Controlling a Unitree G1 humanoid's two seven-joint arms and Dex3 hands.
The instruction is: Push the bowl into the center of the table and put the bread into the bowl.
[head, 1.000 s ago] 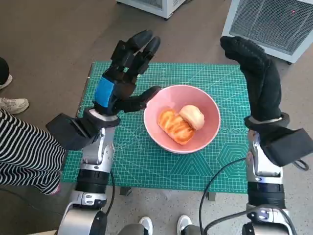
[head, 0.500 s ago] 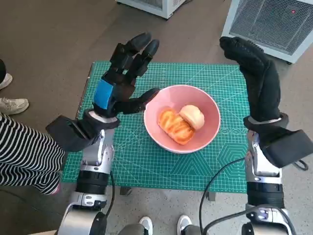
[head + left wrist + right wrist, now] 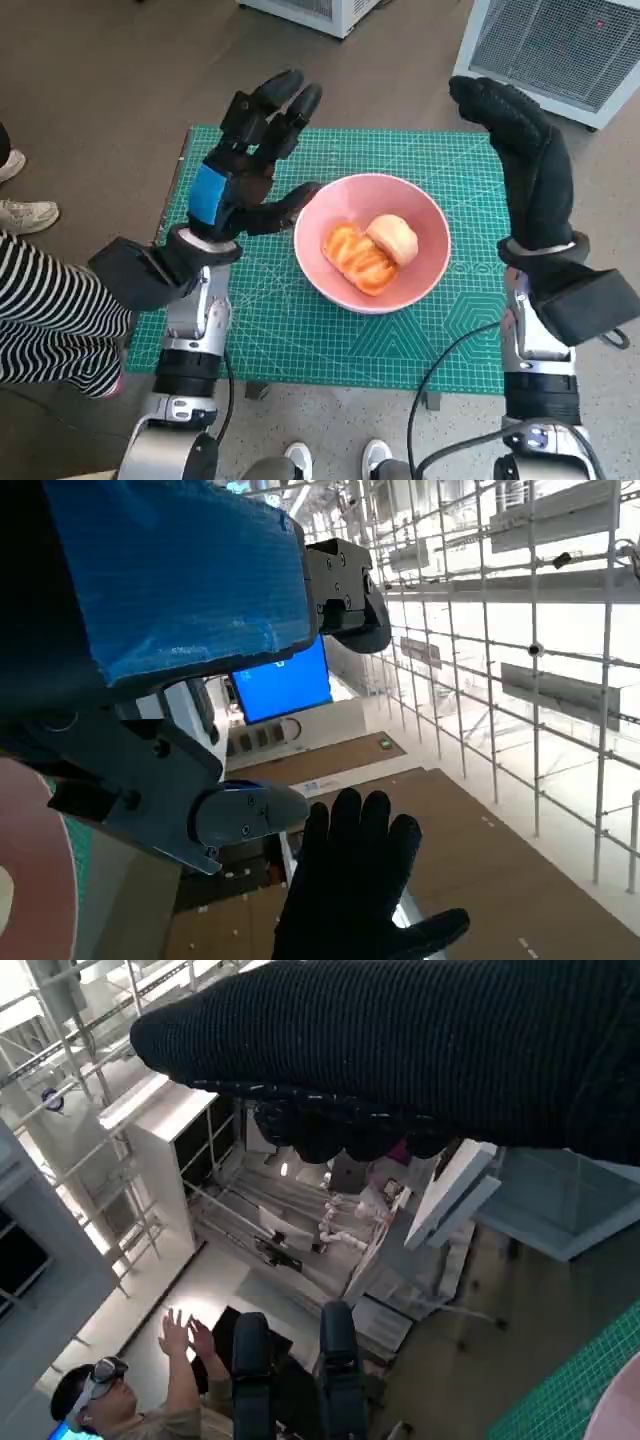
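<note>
The pink bowl point(image 3: 372, 242) sits near the middle of the tabletop point(image 3: 270, 330), on the green cutting mat that covers it. Two pieces of bread lie inside the bowl: an orange, ridged one point(image 3: 356, 258) toward the robot's left, and a paler round bun point(image 3: 394, 238) touching it on the right.

The left hand point(image 3: 245, 170) hangs above the mat just left of the bowl, holding nothing. Its fingers point(image 3: 278, 100) are spread and point away from the robot, toward the far edge of the tabletop, while the thumb reaches sideways, its tip at the bowl's rim; whether it touches cannot be told. The left wrist view shows a curved pink slice of the bowl point(image 3: 35, 865) at the edge of the picture.

The right hand point(image 3: 525, 155) is raised over the far right corner of the tabletop, well apart from the bowl. It is empty too, with the gloved fingers held straight and close together, pointing up and away.

On the left in the head view, a striped sleeve point(image 3: 50, 315) and a white shoe point(image 3: 25, 213) belong to people nearby. In the right wrist view a person point(image 3: 130, 1400) with raised hands shows below the glove.
</note>
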